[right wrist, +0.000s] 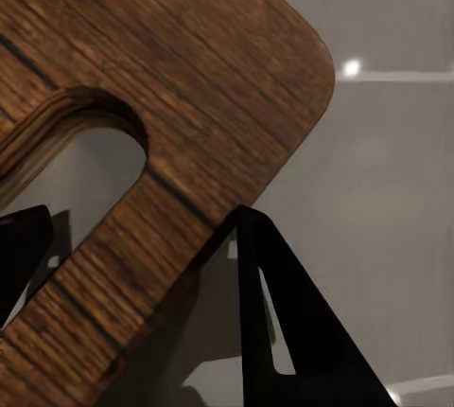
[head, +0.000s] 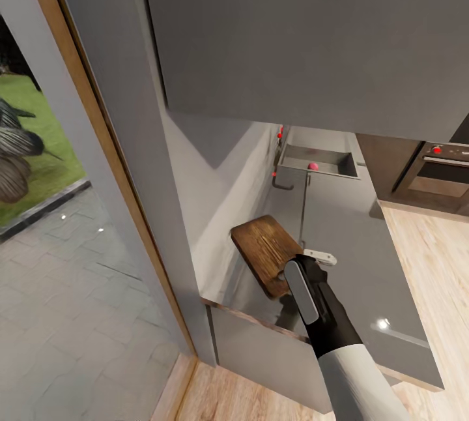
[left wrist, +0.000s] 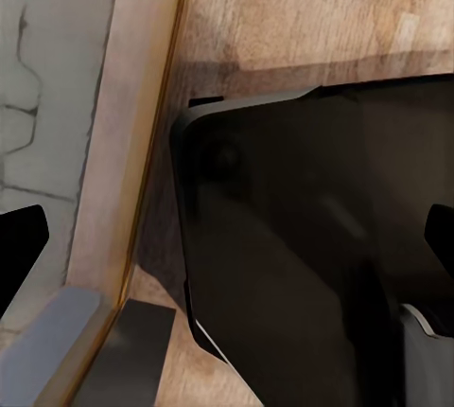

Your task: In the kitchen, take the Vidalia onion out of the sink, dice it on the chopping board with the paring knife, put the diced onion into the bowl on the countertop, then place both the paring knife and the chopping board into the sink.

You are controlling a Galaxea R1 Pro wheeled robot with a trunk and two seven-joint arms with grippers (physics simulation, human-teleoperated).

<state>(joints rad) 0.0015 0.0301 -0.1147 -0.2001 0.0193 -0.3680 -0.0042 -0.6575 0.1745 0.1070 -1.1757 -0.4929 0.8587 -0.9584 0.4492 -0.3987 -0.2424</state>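
Note:
The dark brown chopping board [head: 260, 248] lies slantwise near the front left corner of the grey countertop [head: 352, 245]. My right gripper [head: 294, 272] is at the board's near end. In the right wrist view its two black fingers [right wrist: 274, 331] straddle the strip beside the slot handle of the chopping board [right wrist: 189, 76], one in the slot and one against the outer edge, so the right gripper [right wrist: 142, 213] looks shut on it. The sink [head: 326, 159] sits far back with the onion [head: 313, 165], a small pink-red ball, inside. My left gripper [left wrist: 227, 246] is open and holds nothing. The paring knife is in view; the bowl is out of view.
The white-handled paring knife lies on the counter just right of the gripper. Grey wall cabinets [head: 293, 36] hang overhead. A wood-framed glass door [head: 104, 147] stands at left, an oven [head: 443, 173] at far right. My dark base [left wrist: 312, 237] stands on wood floor.

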